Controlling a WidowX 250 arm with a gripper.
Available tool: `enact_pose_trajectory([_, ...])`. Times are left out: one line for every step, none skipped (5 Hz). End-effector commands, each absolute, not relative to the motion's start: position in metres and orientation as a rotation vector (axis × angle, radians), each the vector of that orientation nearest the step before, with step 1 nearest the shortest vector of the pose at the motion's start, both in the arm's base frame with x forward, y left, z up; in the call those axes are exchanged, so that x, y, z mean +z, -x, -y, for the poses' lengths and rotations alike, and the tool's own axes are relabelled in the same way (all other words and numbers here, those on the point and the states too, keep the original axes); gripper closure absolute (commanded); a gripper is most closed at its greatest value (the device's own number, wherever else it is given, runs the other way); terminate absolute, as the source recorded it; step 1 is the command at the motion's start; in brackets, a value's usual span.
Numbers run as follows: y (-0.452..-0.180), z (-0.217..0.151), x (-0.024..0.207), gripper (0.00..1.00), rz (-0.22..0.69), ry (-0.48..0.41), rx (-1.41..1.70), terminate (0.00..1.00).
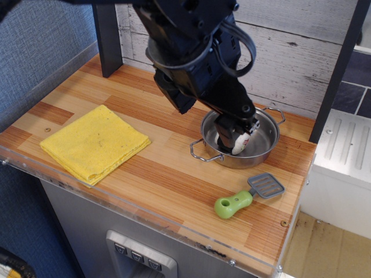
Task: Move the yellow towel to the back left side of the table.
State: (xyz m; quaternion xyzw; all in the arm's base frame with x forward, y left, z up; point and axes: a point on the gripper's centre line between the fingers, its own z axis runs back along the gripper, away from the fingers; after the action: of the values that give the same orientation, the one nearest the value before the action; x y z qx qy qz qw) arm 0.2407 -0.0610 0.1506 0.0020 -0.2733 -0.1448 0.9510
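The yellow towel (95, 142) lies folded flat at the front left of the wooden table (174, 174), close to the clear front edge. My gripper (235, 134) hangs far to its right, above a steel pan (264, 142). A small white object with red marks (241, 143) sits at the fingertips. The arm's dark body hides the fingers, so I cannot tell whether they are open, shut, or holding the white object.
A spatula with a green handle and grey head (248, 196) lies in front of the pan at the right. A black post (108, 40) stands at the back left corner. A white plank wall runs along the back, a blue wall along the left.
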Motion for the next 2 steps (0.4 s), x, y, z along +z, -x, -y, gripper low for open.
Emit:
enact_pose_trajectory([-0.241, 0.061, 0.151, 0.0, 0.556, -0.004, -0.294, 0.0])
enact_pose_trajectory([-0.242, 0.022, 0.15, 0.0, 0.543, -0.036, -0.185, 0.0])
